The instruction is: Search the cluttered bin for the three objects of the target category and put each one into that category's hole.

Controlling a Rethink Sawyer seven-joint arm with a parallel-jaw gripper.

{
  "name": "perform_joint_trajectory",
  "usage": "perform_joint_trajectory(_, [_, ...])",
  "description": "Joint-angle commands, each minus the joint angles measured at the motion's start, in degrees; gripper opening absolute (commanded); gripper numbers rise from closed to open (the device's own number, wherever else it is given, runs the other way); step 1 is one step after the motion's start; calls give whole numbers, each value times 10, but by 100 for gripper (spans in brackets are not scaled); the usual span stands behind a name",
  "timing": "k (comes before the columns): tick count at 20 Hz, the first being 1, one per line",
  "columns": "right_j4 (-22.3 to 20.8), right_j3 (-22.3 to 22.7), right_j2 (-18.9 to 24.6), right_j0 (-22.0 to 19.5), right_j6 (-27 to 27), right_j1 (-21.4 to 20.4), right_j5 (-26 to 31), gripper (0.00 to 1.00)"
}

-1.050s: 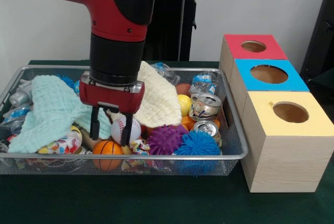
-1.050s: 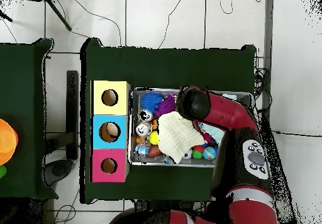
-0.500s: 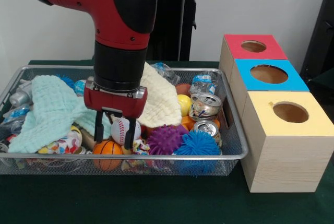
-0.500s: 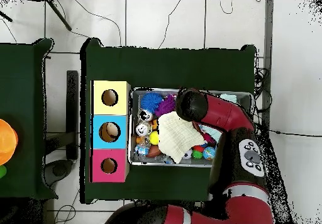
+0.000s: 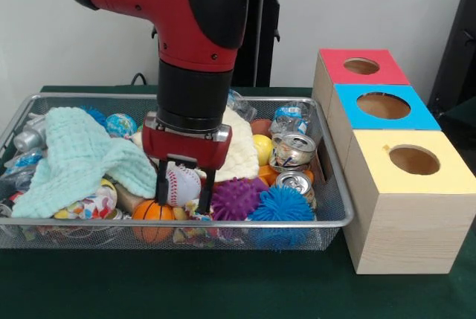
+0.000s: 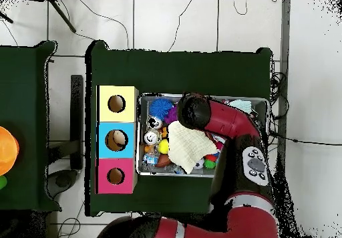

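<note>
Baseball between open gripper fingers.

Gripper hanging in bin — baseball sitting between fingers, cloth lying left, spiky ball right.

Green cloth covers the table, bare at six o'clock. Overhead now: a second green table sits at nine o'clock with something orange on its edge, maybe a bowl. Cables trail over white floor tiles at twelve.
</note>
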Motion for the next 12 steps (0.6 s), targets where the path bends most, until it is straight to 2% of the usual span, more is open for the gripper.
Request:
perform_joint_trajectory(1, [31, 61, 0, 13, 168, 14, -32, 100])
perform_joint_trajectory(6, [34, 74, 25, -10, 146, 17, -62, 100])
perform_joint_trajectory(12, [29, 65, 45, -32, 112, 32, -59, 100])
